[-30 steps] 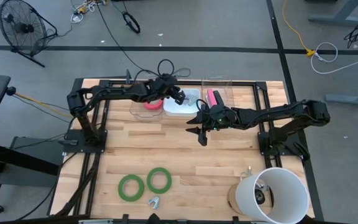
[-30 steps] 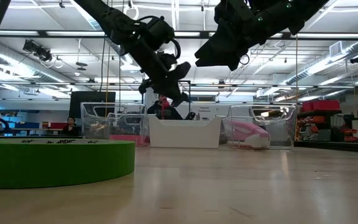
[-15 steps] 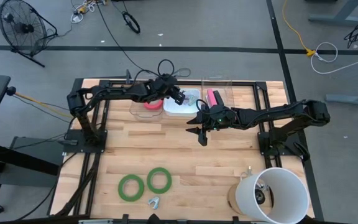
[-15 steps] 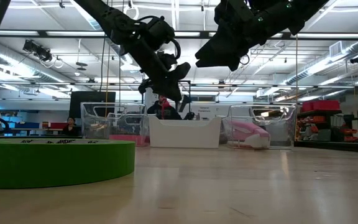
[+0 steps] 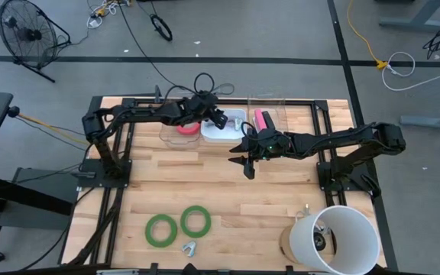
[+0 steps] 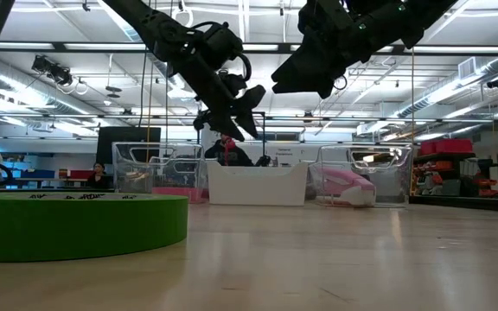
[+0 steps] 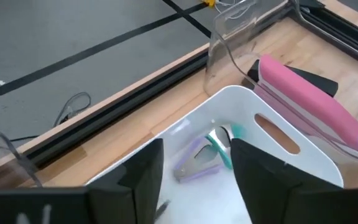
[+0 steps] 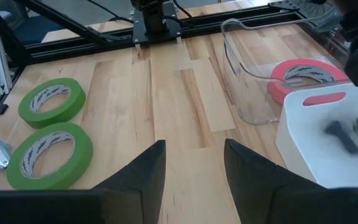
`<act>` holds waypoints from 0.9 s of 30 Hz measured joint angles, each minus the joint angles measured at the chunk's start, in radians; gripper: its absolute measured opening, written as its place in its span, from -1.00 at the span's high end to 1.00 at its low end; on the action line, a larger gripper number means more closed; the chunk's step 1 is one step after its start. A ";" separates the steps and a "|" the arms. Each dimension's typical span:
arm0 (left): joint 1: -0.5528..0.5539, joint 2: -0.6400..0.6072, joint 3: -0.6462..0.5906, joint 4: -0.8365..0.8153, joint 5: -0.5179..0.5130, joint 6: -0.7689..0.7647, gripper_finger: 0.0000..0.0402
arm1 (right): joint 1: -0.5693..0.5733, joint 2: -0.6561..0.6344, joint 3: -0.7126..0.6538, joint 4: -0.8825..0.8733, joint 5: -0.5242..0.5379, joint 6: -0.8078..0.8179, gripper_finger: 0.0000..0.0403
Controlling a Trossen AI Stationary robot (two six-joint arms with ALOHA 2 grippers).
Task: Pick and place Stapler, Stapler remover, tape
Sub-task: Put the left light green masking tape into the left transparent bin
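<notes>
Tabletop (image 5: 228, 195): it carries three bins in a row along its far edge, one sort of thing each.
White bin (image 7: 278, 146): the middle one; staple removers (image 7: 199, 163) lie inside it.
Pink stapler (image 7: 306, 99): lies in the clear bin beside it.
Red tape (image 8: 303, 74): sits in the other clear bin.
Green tapes (image 5: 179, 224): two, flat near the front edge, waiting.
My left end effector (image 5: 218, 118): fingers apart above the white bin, empty.
My right end effector (image 5: 248, 162): fingers apart, empty, mid-tabletop, facing the green tapes.

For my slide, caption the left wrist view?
Left hand open above white bin holding staple removers.
</notes>
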 joint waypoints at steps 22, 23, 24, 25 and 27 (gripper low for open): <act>-0.352 -0.180 0.000 -0.554 0.362 -0.048 0.15 | 0.000 0.000 0.000 -0.054 0.000 0.020 0.19; -0.389 -0.188 0.000 -0.583 0.346 -0.064 0.15 | 0.000 0.000 0.000 -0.055 0.000 0.020 0.19; -0.430 -0.193 0.001 -0.615 0.331 -0.087 0.15 | 0.000 0.000 0.000 -0.056 0.000 0.021 0.19; -0.471 -0.196 0.001 -0.655 0.318 -0.114 0.15 | 0.000 0.000 0.000 -0.058 0.000 0.021 0.19; -0.556 -0.199 0.001 -0.740 0.292 -0.183 0.15 | 0.000 0.000 0.000 -0.065 0.000 0.020 0.19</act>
